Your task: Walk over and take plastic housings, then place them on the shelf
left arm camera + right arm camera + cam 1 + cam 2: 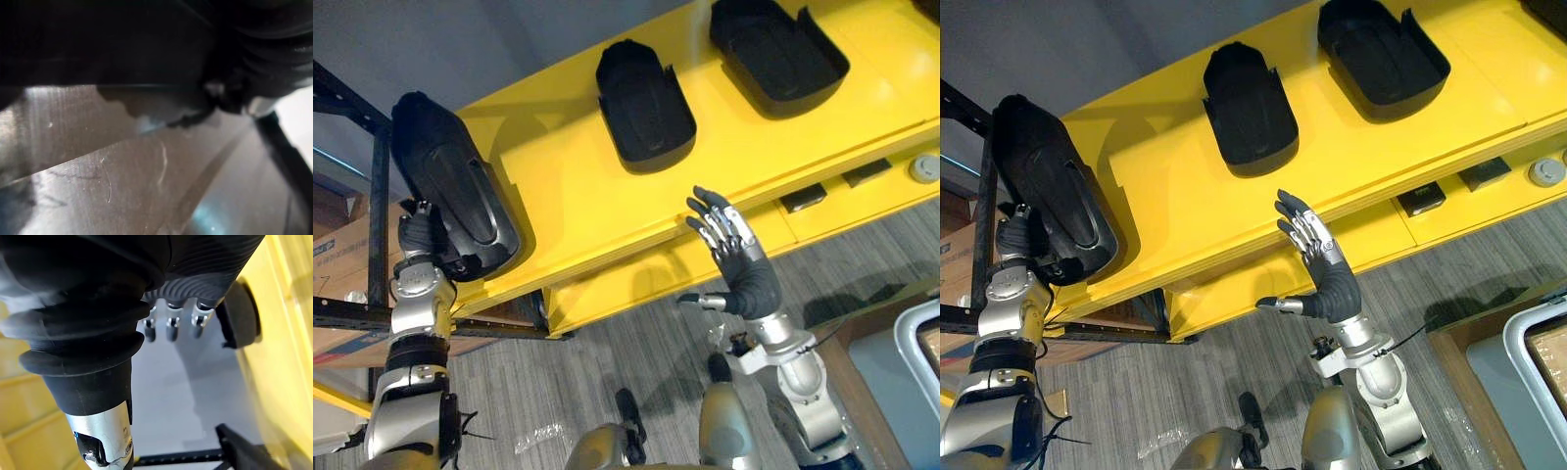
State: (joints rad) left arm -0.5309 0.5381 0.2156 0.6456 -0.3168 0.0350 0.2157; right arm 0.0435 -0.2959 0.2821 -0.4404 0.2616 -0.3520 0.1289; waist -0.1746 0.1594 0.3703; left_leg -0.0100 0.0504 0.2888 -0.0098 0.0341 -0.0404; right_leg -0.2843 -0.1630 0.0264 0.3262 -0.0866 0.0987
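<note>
My left hand (pixel 416 235) is shut on the lower end of a black plastic housing (pixel 450 191), which stands tilted at the left end of the yellow shelf (pixel 568 186); its left side hangs over the shelf's left end. Up close, the same housing (pixel 98 44) shows dark in the left wrist view. Two more black housings (pixel 644 106) (pixel 773 54) lie flat on the shelf to the right. In front of the shelf's front edge my right hand (pixel 729 245) is raised and open, palm empty, with straight fingers (pixel 168 328).
A lower yellow shelf level holds small black parts (pixel 803 199) and a round grey piece (pixel 925 168). A black rack frame (pixel 377 196) and a cardboard box (pixel 337 255) stand at the left. A white-rimmed bin (pixel 915 352) sits at the lower right.
</note>
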